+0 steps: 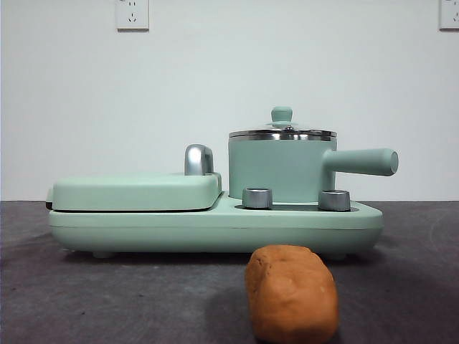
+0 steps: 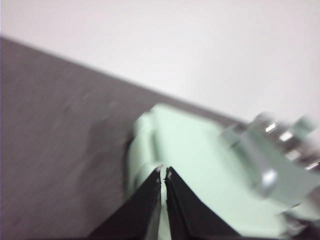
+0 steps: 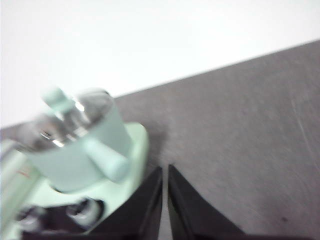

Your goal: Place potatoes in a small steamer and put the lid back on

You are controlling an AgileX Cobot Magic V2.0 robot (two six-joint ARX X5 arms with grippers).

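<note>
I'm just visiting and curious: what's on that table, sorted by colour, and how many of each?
Mint-green: 4: small steamer, lid (glass, green knob), flat griddle cover, cooker base.
Orange-brown: 1: potato.
Silver: 2 dials.
Black: 2: left gripper, right gripper, both shut.
Total: 9.

I am seeing no readable text, brand, number or sign anywhere: the mint-green cooker base (image 1: pixel 215 222), its steel knobs (image 1: pixel 257 198) and the wall sockets (image 1: pixel 132 14) are showing none.
</note>
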